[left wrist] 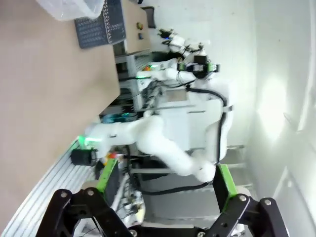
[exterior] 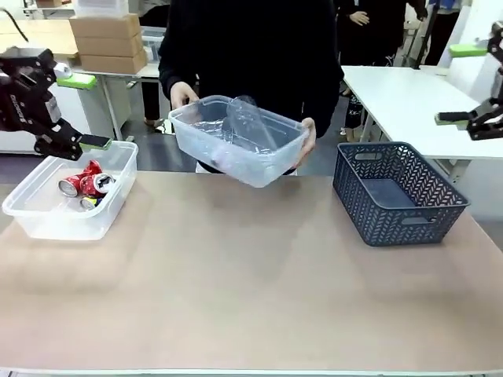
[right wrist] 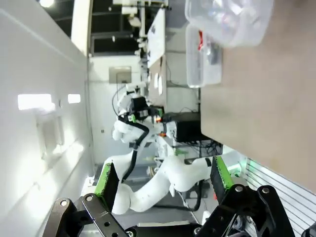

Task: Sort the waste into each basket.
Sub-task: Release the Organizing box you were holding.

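A transparent basket [exterior: 47,214] stands at the table's left, holding red-and-silver cans [exterior: 86,184]. A person's two hands hold a second transparent basket [exterior: 271,161] tilted above the far middle of the table, with a clear plastic bottle [exterior: 247,122] lying in it. My left gripper [exterior: 86,111] hangs open and empty above the left basket's far corner. At the far right my right gripper [exterior: 460,82] is raised, open and empty. The left wrist view shows its own open gripper [left wrist: 165,192]. The right wrist view shows its open gripper [right wrist: 163,182], the held basket [right wrist: 227,22] and the can basket [right wrist: 195,69].
A dark blue lattice basket [exterior: 397,196] stands empty at the table's right, also seen as the lattice basket [left wrist: 96,27] in the left wrist view. The tan tabletop [exterior: 251,298] is bare across the middle and front. A white table [exterior: 409,98] stands behind at the right.
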### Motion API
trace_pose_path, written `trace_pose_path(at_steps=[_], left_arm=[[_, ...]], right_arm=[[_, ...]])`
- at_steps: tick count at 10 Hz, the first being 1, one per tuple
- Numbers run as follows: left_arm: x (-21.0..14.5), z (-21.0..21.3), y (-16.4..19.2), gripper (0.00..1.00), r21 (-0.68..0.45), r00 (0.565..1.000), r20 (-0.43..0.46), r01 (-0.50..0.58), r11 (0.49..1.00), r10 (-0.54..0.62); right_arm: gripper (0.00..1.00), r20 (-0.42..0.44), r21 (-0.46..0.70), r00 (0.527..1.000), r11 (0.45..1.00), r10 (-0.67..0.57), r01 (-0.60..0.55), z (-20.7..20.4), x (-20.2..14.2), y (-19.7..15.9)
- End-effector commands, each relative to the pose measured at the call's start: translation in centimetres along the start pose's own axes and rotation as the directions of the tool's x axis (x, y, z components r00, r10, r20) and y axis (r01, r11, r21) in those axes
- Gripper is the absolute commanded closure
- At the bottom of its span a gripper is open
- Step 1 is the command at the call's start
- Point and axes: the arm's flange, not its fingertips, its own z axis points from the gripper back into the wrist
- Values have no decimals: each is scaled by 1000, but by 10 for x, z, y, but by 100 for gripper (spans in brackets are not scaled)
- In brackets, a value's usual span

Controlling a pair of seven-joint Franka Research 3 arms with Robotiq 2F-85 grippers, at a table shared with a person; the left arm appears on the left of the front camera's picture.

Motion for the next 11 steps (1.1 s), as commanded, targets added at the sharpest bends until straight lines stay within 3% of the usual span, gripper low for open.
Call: trace_pose_path(at_steps=[1,11], left_arm=[[-2,-9,-21,0,67,997,-41,64,996,-62],[-2,-9,-21,0,67,997,-41,64,996,-62]], right_arm=[[2,-30,2,999,1000,18,-18,-7,-9,8],[2,-30,2,999,1000,18,-18,-7,-9,8]])
